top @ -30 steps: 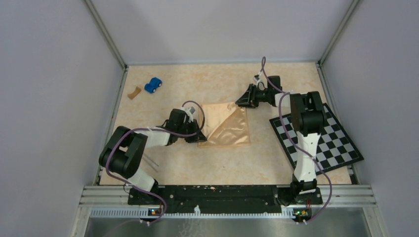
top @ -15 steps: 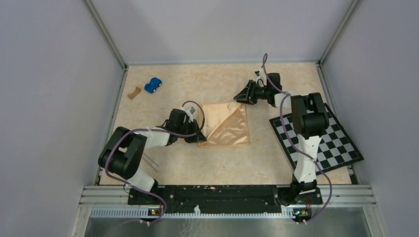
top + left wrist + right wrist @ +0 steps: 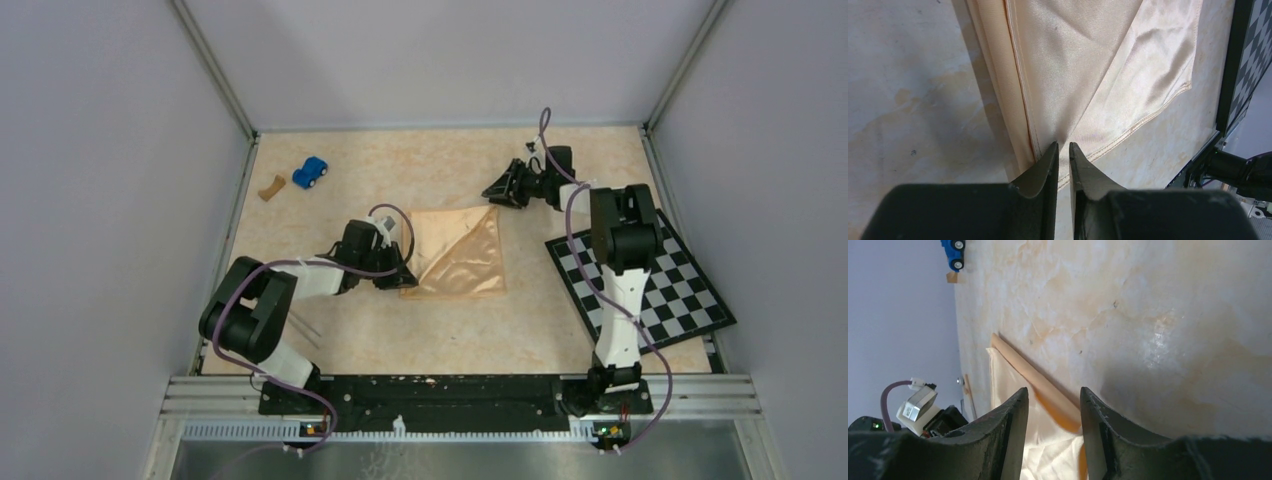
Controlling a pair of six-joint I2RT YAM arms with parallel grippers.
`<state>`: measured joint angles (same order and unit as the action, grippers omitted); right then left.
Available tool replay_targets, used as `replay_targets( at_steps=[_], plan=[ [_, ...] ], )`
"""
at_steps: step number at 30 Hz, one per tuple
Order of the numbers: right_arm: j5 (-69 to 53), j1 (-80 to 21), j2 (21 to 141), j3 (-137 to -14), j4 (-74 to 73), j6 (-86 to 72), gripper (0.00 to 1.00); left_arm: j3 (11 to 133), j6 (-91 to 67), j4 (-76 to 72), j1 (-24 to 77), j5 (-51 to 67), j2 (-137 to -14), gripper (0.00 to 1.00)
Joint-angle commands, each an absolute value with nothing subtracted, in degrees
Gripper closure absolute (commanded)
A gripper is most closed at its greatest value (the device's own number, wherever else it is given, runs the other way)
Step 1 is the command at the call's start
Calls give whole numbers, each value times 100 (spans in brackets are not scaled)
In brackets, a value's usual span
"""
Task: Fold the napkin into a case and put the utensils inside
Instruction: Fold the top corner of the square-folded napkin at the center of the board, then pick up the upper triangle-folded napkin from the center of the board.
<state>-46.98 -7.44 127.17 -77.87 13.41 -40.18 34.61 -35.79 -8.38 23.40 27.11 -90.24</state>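
1. Beige marbled table (image 3: 420, 340) with grey walls on three sides; checkerboard (image 3: 690, 290) at the right edge, blue car (image 3: 311, 172) and brown scrap (image 3: 270, 186) far left
2. Napkin (image 3: 460, 262) lies mid-table, one flap folded over diagonally
3. Left wrist view only: left gripper (image 3: 1063, 146) pinched on the napkin's near-left corner, cloth puckered at the tips
4. Right wrist view: right gripper (image 3: 1053, 392) has its jaws apart, holding nothing, over bare table just past the napkin's far-right corner

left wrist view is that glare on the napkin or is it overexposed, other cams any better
Left wrist: sheen on the napkin, brightest along its creases, texture still visible. Right wrist: a glare patch on the table, with a dark shadow below it. Top external: even, soft light, some shiny highlights on the napkin.
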Motion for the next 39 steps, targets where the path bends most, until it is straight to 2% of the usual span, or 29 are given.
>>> replay_targets(
  at_steps=[1, 5, 12, 16, 19, 25, 30, 35, 39],
  plan=[
    [-4281, -695, 11993, -8357, 273, -3281, 57, 3653, -3370, -330, 2355, 2518, -8891, 79],
    [-3602, -810, 11198, -8256, -784, -2857, 55, 3926, -3463, -118, 2355, 2722, -8635, 66],
    [-3242, -1981, 10014, -6427, -240, -2980, 57, 4641, -3630, 518, 2347, 2611, -7920, 45],
    [-2999, -2572, 9845, -5823, -504, -2683, 60, 4983, -3588, 919, 2338, 2192, -7515, 32],
    [-2608, -2652, 9640, -5390, -823, -2458, 60, 5075, -3519, 1086, 2329, 2018, -7308, 23],
    [-1921, -2545, 9235, -4556, -1153, -2544, 64, 5179, -3415, 1390, 2312, 1782, -7219, 19],
    [-1680, -1757, 8912, -3892, -1047, -2630, 67, 4943, -3559, 1159, 2303, 2025, -6974, 18],
    [-2319, -2150, 8075, -4241, -1497, -1862, 56, 4885, -3317, 1213, 2278, 2192, -6958, 16],
    [-1411, -3188, 7387, -4500, -2058, -1638, 43, 5161, -2950, 1783, 2107, 1763, -6859, 15]
  ],
)
